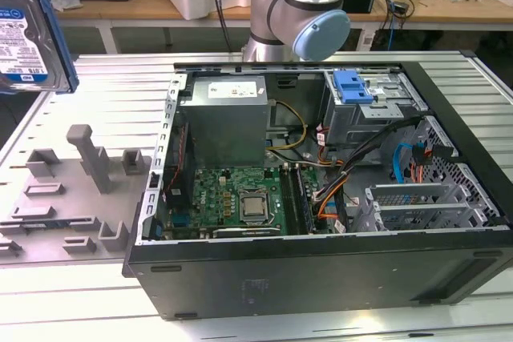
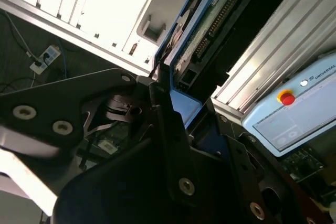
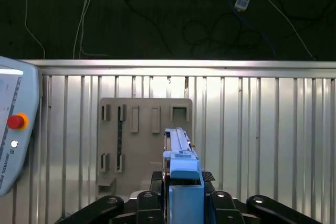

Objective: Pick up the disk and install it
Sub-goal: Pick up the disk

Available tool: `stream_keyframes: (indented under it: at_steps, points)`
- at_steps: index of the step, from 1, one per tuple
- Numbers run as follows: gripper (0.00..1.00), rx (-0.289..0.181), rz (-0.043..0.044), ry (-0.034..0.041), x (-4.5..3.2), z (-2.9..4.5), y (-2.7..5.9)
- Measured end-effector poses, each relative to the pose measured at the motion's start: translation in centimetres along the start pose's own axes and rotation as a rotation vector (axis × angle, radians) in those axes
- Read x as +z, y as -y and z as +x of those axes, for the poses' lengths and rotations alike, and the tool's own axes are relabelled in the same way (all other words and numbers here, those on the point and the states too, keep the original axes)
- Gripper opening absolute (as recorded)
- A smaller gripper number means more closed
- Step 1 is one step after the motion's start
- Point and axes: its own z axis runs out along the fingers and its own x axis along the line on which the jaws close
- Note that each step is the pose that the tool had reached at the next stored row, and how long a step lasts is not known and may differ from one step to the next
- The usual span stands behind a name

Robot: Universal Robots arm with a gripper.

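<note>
disk aloft, 10 o'clock of case | gripper jaws pinching its blue frame | upright, high above rack, probably to clear case wall

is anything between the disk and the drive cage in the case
The disk is in the gripper, raised above the grey fixture plate. Toward the drive cage, the grey power supply sits between, low inside the open case; nothing visible blocks a path above it.
</note>
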Motion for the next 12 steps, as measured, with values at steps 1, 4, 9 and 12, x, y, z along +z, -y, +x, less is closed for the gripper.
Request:
stream_keyframes:
  at_steps: [1, 4, 9, 12]
  points:
    - [0.37, -0.001, 0.0000, -0.0007, -0.01, 0.00, 0.09]
    - [0.37, -0.006, 0.0004, -0.0040, -0.02, 0.03, 0.68]
    - [0.37, -0.024, 0.0041, -0.0053, -0.05, 0.16, 1.52]
    - [0.37, -0.029, 0.0062, -0.0057, -0.05, 0.22, 1.76]
